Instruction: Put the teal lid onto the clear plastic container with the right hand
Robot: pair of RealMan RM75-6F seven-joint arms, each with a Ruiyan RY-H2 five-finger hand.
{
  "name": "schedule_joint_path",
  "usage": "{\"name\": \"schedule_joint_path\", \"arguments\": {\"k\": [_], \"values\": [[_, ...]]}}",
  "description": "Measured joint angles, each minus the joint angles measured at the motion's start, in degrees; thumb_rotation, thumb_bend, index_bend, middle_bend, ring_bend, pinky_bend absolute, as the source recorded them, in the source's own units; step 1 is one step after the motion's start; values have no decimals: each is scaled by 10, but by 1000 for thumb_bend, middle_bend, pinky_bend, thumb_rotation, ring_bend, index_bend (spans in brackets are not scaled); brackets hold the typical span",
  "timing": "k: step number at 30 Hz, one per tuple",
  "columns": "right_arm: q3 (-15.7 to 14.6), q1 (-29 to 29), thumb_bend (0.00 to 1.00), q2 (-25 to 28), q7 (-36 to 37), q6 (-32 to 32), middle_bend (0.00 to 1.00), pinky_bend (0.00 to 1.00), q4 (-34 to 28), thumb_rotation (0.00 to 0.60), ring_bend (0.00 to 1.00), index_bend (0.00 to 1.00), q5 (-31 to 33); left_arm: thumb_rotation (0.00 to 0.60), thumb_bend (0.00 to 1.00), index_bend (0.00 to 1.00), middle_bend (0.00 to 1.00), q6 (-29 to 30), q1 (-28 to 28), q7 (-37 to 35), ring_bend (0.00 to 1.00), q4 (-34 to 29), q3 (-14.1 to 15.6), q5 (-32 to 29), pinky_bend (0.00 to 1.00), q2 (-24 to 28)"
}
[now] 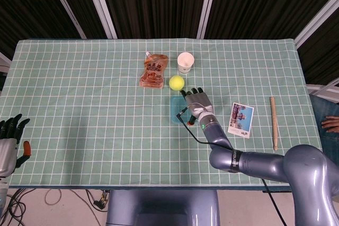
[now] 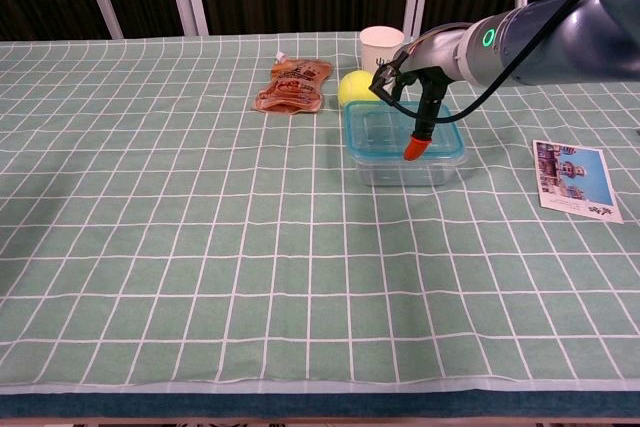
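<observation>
The teal lid [image 2: 385,127] lies flat on top of the clear plastic container [image 2: 400,169], right of the table's middle. In the head view only the lid's left part [image 1: 175,108] shows beside my right hand [image 1: 197,101]. That hand [image 2: 408,75] hovers over the lid's far right side with its fingers spread, and an orange fingertip [image 2: 412,148] points down onto the lid. I cannot tell if it presses or only touches. My left hand [image 1: 10,141] hangs off the table's near left corner, fingers apart and holding nothing.
A yellow-green ball [image 2: 352,87] sits right behind the container, with a white paper cup [image 1: 185,62] and an orange pouch [image 1: 153,70] further back. A photo card [image 1: 241,119] and a wooden stick [image 1: 274,123] lie to the right.
</observation>
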Motion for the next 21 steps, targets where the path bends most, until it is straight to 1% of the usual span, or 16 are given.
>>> {"name": "schedule_joint_path", "arguments": {"k": [17, 21], "values": [[2, -4, 299, -6, -6, 8, 440, 0, 5, 600, 68, 49, 2, 600, 644, 111, 0, -1, 0, 1, 0, -1, 0, -1, 0, 0], [3, -6, 299, -8, -6, 12, 399, 0, 4, 600, 55, 49, 0, 600, 644, 111, 0, -1, 0, 1, 0, -1, 0, -1, 0, 1]]}}
